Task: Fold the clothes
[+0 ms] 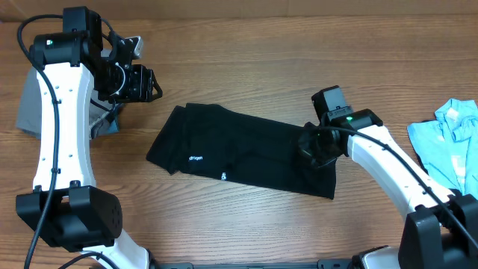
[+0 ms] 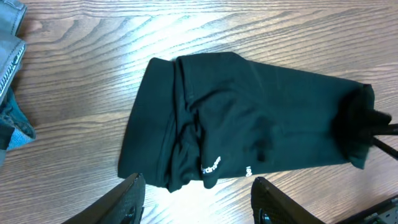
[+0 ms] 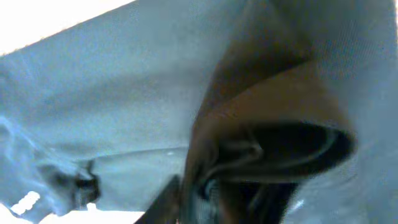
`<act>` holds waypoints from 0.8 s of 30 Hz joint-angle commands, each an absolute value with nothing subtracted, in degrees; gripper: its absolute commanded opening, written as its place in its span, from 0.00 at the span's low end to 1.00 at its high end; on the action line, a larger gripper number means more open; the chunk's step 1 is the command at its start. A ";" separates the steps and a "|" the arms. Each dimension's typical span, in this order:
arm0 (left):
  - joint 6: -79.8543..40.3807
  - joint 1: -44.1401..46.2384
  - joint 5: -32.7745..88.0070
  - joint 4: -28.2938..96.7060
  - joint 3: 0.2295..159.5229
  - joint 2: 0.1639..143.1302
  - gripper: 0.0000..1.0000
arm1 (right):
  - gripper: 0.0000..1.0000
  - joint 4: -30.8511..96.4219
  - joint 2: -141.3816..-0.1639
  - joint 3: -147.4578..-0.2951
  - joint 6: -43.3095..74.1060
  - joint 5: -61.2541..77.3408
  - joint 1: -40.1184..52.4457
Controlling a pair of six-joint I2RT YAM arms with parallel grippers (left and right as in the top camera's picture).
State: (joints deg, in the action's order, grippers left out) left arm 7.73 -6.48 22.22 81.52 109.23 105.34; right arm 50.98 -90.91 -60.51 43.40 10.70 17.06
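Mid-fold: black shirt [image 1: 239,153] lies as a long folded strip in the middle of the table [image 1: 246,67]. Right gripper [image 1: 314,146] is buried in cloth at its right end, can't tell if it's pinching. Left gripper [image 2: 199,190] is spread and empty, hovering near the left end. Next is probably a fold end over end, which needs a firm grip on the edge.

Matt cloth shirt [image 1: 239,146], grained wood table [image 1: 261,60]

Tiny white lettering [image 1: 197,158] and small white mark [image 1: 223,176] on black shirt [image 1: 254,146], both too small to read
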 commanded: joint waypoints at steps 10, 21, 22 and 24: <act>8.78 -6.35 22.55 82.02 110.24 104.57 0.61 | 0.31 51.90 -84.27 -62.57 35.55 6.33 12.62; 8.75 -6.35 22.57 81.62 110.24 104.57 0.63 | 0.04 53.49 -88.75 -55.90 35.09 7.38 4.78; 8.75 -6.35 22.57 81.65 110.24 104.57 0.63 | 0.04 52.73 -89.58 -55.05 35.09 8.29 4.89; 8.71 -6.35 22.57 81.73 110.24 104.57 0.63 | 0.04 51.16 -91.29 -53.39 35.09 10.35 5.34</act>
State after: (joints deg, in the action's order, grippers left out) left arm 7.73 -6.48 22.22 81.65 109.23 105.34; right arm 52.64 -88.60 -56.34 35.70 7.53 4.67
